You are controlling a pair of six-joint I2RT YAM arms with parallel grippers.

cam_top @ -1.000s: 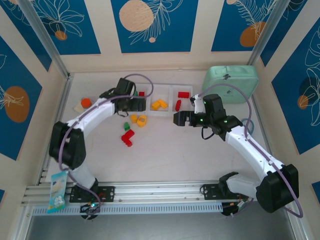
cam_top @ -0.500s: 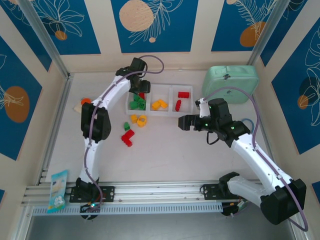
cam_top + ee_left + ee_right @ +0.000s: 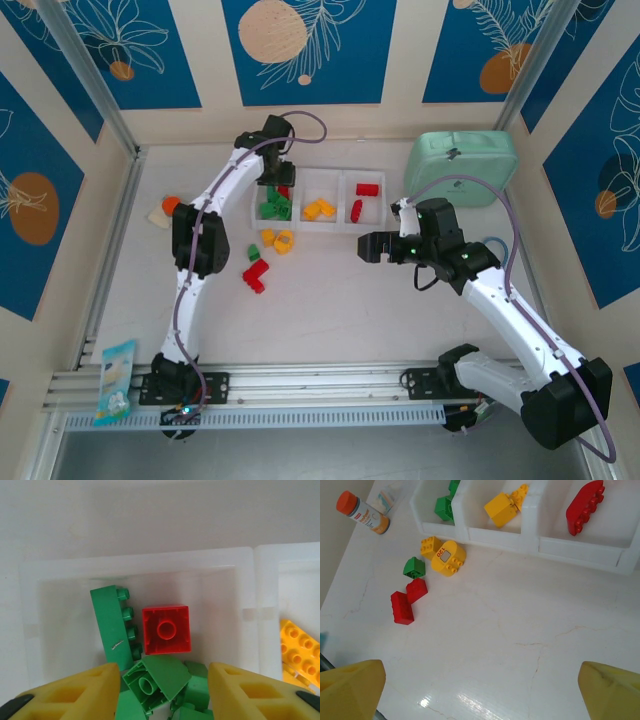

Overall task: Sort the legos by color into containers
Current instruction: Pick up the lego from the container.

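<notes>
Left end effector apart over red brick, underside up; long green brick: studs face it. Right end effector apart.

The rounded yellow lego is marked "120" on its face.

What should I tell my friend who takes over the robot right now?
Left gripper: jaws apart above the tray's left compartment, holding nothing.
Right gripper: jaws wide open, empty, over the table.
Tray: green legos on the left with one stray red lego among them, yellow legos in the middle, red legos on the right.
Done: many are sorted.
Left: move the stray red lego; sort the loose yellow pair, loose green lego and loose red pair.
</notes>
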